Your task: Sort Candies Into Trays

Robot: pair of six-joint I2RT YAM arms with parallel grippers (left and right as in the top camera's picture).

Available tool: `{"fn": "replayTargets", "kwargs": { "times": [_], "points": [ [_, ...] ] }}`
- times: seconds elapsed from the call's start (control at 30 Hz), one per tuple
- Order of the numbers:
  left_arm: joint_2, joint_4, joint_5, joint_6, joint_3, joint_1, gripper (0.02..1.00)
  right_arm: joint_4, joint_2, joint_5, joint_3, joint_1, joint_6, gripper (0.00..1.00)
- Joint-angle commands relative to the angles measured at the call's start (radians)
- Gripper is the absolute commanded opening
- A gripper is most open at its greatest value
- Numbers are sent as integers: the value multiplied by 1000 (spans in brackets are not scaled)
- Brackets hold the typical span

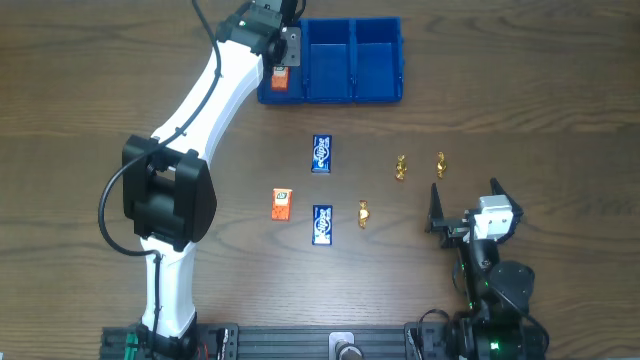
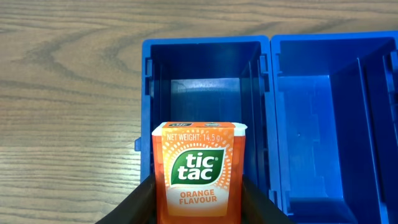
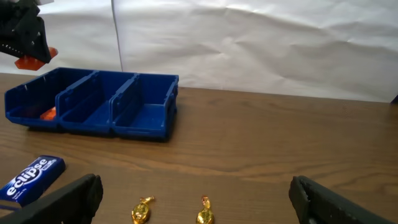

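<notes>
The blue tray, split into three compartments side by side, sits at 12 o'clock on the wooden surface. The left arm reaches up to it from 7 o'clock. The left fingers are closed on the two long sides of an orange candy box and hold it above the tray's 9 o'clock compartment, toward that compartment's 12 o'clock end. Near the centre of the surface lie the loose sweets. A second orange box lies flat, and just at its 3 o'clock side is a blue gum pack. Another blue gum pack lies toward 12 o'clock from that one, between it and the tray. A gold-wrapped candy rests just at 3 o'clock of the nearer gum pack. Two more gold candies lie close together farther toward 2 o'clock. None of these pieces touch one another. The right arm stands at 5 o'clock. The right fingers are spread wide apart, grip nothing, and point toward 12 o'clock, just at 4 o'clock of the pair of gold candies.
</notes>
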Motion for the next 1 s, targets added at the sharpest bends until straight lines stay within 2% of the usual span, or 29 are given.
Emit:
{"fn": "replayTargets", "kwargs": {
  "times": [0.03, 0.07, 0.17, 0.2, 0.23, 0.33, 0.5, 0.67, 0.73, 0.83, 1.0],
  "points": [
    [-24, -6, 14, -11, 24, 3, 375, -11, -2, 0, 1, -5, -13, 998],
    [-24, -6, 14, -11, 24, 3, 426, -11, -2, 0, 1, -5, -13, 998],
    [-24, -6, 14, -12, 24, 3, 901, -11, -2, 0, 1, -5, -13, 998],
    [-24, -6, 14, -12, 24, 3, 974, -11, -2, 0, 1, -5, -13, 998],
    [-25, -6, 14, -14, 24, 3, 998, -11, -2, 0, 1, -5, -13, 998],
    [-52, -18, 10, -24, 24, 3, 998, -11, -2, 0, 1, -5, -13, 998],
    [-221, -75, -89, -42, -5, -48, 998, -11, -2, 0, 1, -5, -13, 998],
    [-536, -57, -129, -87, -274, -135, 996, -11, -2, 0, 1, -5, -13, 998],
    [-665, -47, -106, -125, -430, -165, 996, -11, -2, 0, 1, -5, -13, 998],
    [-826, -35, -15, -163, -691, -195, 998, -11, -2, 0, 1, -5, -13, 998],
    [-921, 74, 92, -229, -1072, -203, 998, -11, -2, 0, 1, -5, -13, 998]
  ]
}}
